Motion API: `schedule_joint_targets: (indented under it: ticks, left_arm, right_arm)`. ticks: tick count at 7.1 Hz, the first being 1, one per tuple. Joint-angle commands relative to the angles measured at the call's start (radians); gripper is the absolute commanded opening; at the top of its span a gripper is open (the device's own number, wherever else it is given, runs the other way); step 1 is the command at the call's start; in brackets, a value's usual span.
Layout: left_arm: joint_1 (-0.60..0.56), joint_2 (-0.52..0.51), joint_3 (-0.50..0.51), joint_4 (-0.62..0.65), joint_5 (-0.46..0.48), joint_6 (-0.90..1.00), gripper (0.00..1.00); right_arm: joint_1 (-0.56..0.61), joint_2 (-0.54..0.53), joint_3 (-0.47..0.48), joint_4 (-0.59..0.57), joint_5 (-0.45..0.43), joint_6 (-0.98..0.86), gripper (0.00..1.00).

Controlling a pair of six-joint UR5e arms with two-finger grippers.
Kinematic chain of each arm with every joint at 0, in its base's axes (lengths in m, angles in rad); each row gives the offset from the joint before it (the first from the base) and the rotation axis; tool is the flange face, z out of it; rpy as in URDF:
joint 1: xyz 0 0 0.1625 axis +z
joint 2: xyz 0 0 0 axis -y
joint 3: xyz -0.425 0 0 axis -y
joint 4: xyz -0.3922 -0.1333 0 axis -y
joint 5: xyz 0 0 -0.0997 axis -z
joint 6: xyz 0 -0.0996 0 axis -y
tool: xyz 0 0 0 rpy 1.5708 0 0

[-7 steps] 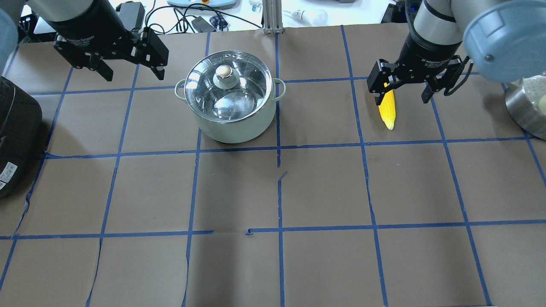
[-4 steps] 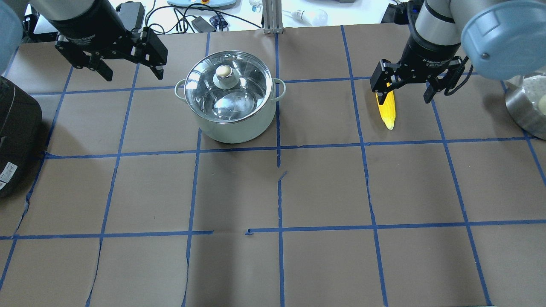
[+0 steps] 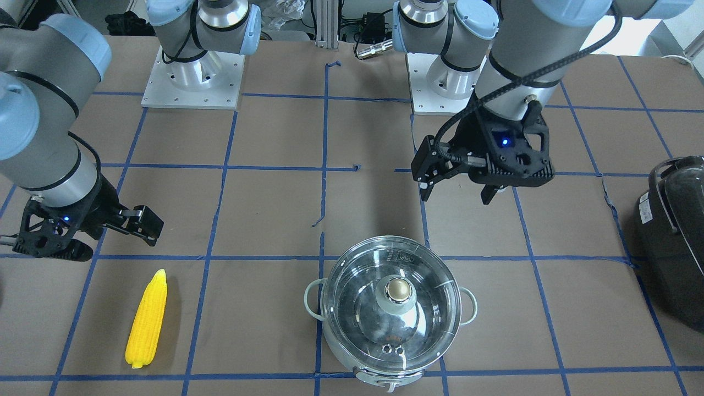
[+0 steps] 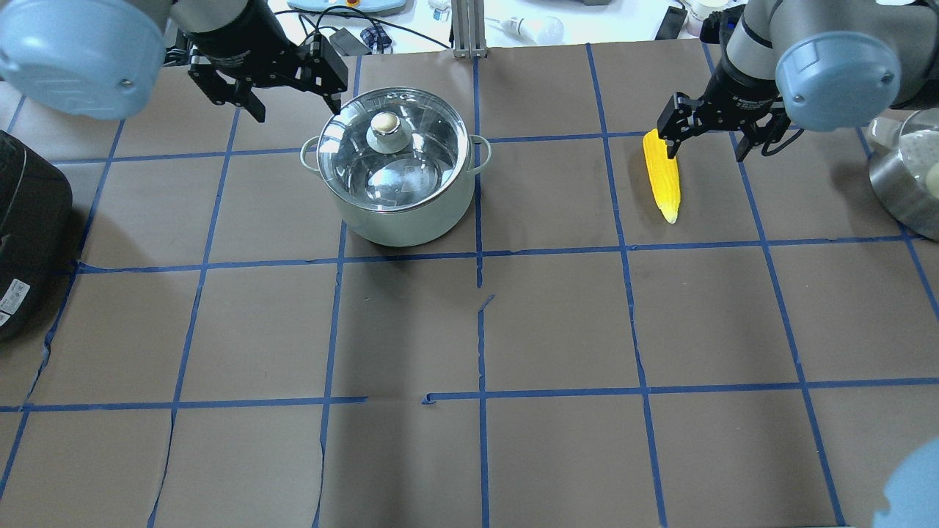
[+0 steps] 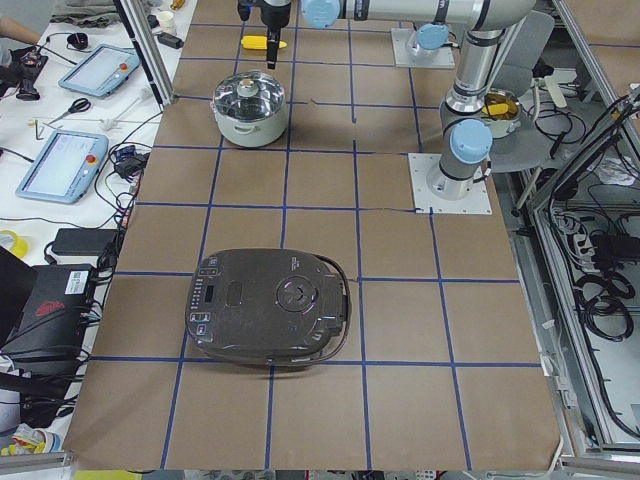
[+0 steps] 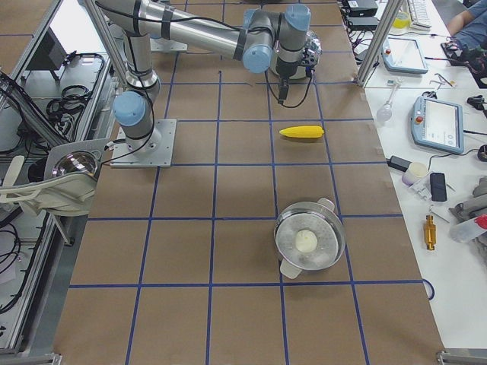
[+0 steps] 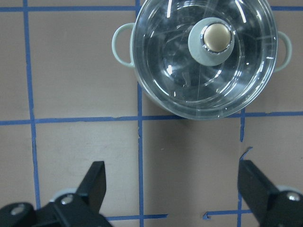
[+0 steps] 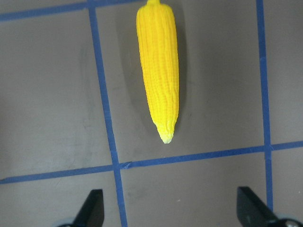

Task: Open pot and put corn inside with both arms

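Note:
The pot stands on the brown table with its glass lid and brass knob on; it also shows in the front view and the left wrist view. The yellow corn lies flat on the table, apart from the pot, and shows in the front view and the right wrist view. My left gripper is open and empty, raised beside the pot. My right gripper is open and empty, raised near the corn without touching it.
A black rounded appliance sits at the table's left edge. A steel bowl holding a pale ball stands at the right edge. Cables and devices lie beyond the far edge. Blue tape lines grid the brown paper.
My left gripper has moved right, closer to the pot. My right gripper has shifted a little toward the corn's thick end. Pot and corn have not moved.

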Motion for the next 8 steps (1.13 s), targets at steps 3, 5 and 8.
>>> schedule_joint_targets:
  ticks: [3, 5, 8]
  left_arm:
    - [-0.085, -0.234, 0.0, 0.232, -0.004, -0.161, 1.0]
    - [-0.085, -0.251, 0.001, 0.248, -0.001, -0.164, 0.98]
    - [-0.085, -0.296, 0.03, 0.286, 0.002, -0.177, 0.94]
  right_arm:
    - [-0.001, 0.269, -0.002, -0.38, 0.01, -0.011, 1.0]
    - [-0.001, 0.304, 0.0, -0.408, 0.007, -0.06, 1.0]
    - [-0.001, 0.35, 0.017, -0.412, 0.002, -0.06, 1.0]
